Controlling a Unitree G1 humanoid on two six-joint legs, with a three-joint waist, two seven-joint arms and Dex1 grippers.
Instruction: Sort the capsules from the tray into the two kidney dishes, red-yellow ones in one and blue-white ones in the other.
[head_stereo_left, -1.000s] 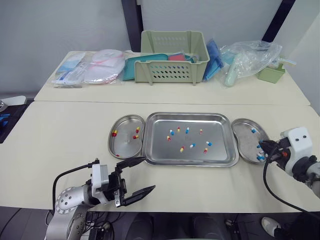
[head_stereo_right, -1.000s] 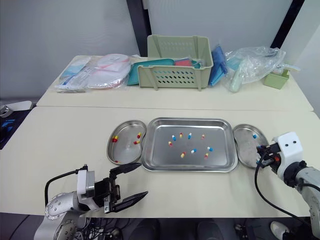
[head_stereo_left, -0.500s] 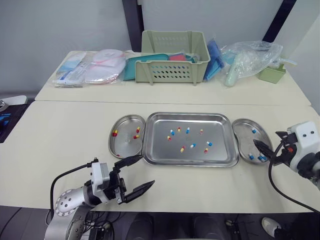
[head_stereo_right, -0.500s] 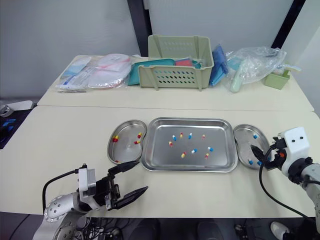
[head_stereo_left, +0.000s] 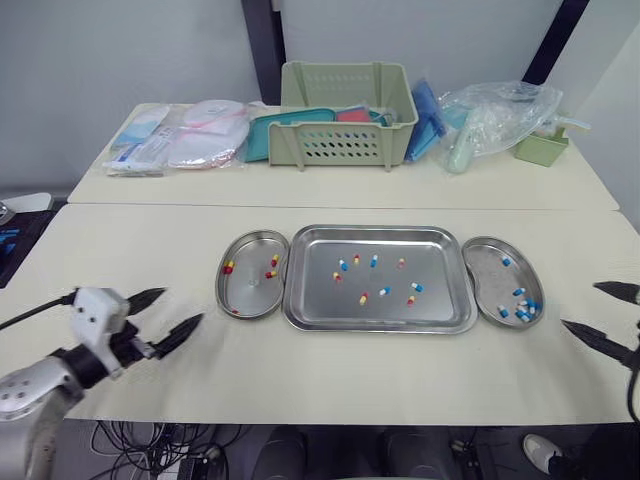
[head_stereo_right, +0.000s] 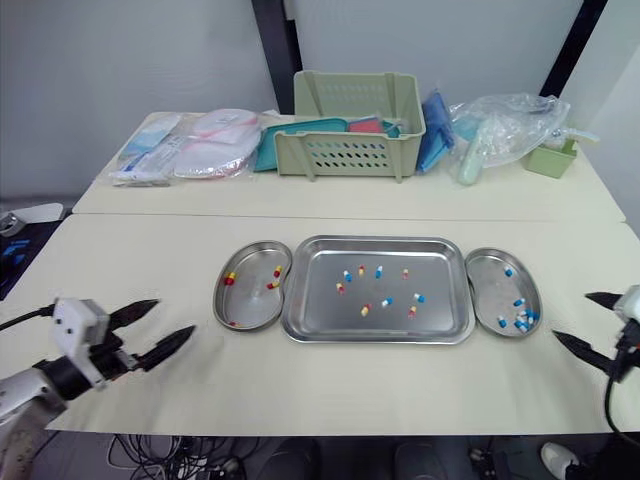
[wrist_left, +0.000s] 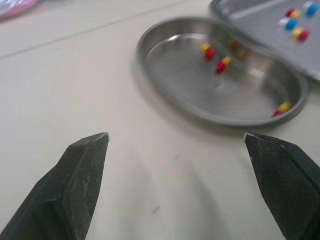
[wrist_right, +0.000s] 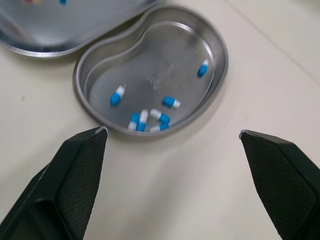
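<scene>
The table (head_stereo_left: 330, 375) carries the tray (head_stereo_left: 445, 298), with mixed capsules (head_stereo_left: 385, 291) left to sort. At its 9 o'clock the left dish (head_stereo_left: 250, 295) holds red-yellows; at 3 o'clock the right dish (head_stereo_left: 490, 272) holds blue-whites. The right end effector (head_stereo_left: 581, 306) has released and withdrawn to 4 o'clock, open; the left end effector (head_stereo_left: 180, 306), open, has swung to 8 o'clock.

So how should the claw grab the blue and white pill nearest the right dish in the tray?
Pinch the blue-white capsule across its narrow middle, coming straight down from above. It lies flat on the tray floor, so nothing can slip under it. A red-yellow capsule lies close beside it, so aim carefully.
</scene>
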